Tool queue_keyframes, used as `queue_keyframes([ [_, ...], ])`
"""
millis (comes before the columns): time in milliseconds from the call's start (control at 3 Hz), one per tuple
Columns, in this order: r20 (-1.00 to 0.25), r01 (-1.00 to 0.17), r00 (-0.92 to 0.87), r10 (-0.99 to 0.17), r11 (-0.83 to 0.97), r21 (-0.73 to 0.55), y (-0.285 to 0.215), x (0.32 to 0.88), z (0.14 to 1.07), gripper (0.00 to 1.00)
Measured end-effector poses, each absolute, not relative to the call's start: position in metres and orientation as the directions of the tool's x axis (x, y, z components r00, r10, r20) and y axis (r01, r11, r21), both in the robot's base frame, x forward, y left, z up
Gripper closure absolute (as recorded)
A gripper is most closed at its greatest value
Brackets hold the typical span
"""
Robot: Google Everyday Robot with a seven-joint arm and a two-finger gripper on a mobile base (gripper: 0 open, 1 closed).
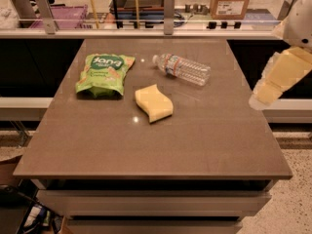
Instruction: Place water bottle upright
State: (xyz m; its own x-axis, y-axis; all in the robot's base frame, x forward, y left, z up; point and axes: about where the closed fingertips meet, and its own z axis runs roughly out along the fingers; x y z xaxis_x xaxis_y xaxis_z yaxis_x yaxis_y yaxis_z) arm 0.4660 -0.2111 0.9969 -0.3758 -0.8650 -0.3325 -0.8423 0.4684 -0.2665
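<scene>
The water bottle (183, 68) lies on its side on the brown table (156, 140), at the far middle. It is clear and ribbed, with a reddish-and-blue label band, and its white cap points left. My gripper (267, 92) is the cream and white piece at the right edge of the view. It hangs off the table's right side, well to the right of the bottle and apart from it. It holds nothing that I can see.
A yellow sponge (153, 103) lies just in front of the bottle. A green snack bag (103, 73) lies to the left. A glass rail with metal posts (168, 6) runs behind the table's far edge.
</scene>
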Motion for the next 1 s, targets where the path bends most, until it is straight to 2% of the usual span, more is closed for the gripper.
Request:
queue_keyframes([
  [667,-0.387,-0.778,-0.509,-0.769,0.603,-0.174,-0.200,0.513,0.995,0.00],
  [1000,-0.366,-0.777,-0.529,-0.766,0.610,-0.153,-0.183,0.536,0.991,0.00],
])
